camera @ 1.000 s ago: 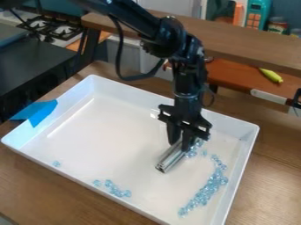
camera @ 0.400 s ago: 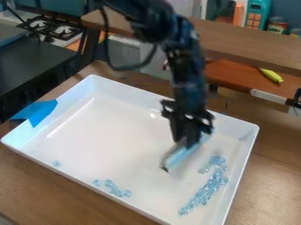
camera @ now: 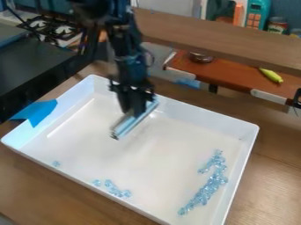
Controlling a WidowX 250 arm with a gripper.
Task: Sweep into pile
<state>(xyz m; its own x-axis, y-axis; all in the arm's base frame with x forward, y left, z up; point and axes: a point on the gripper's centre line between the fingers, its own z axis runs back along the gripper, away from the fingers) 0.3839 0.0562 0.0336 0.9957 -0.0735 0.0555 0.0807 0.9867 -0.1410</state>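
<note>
Beads (camera: 120, 192) lie in a short string just inside the near wall of the white tray (camera: 159, 162); a sweep through the tray's middle would probably miss them, being too far from that wall. Clear, pale blue and rounded, they could also roll off around a tool's ends. Most form a long, crooked band (camera: 207, 189) along the tray's right side, where a hard push could flick some over the rim onto the wood-grained bench (camera: 41, 189). A lone bead (camera: 56, 163) near the tray's left corner is easily forgotten.

The tray is shallow and smooth, with rounded corners; creased blue tape (camera: 40, 114) covers part of its left rim. Towards the tray's far side, the claw (camera: 134, 112) pinches a shiny, straight metallic bar (camera: 125, 126), held slantwise; carried too high, it would let beads slip beneath. Beyond the tray runs a wooden plank (camera: 217, 41), flat and straight-edged.
</note>
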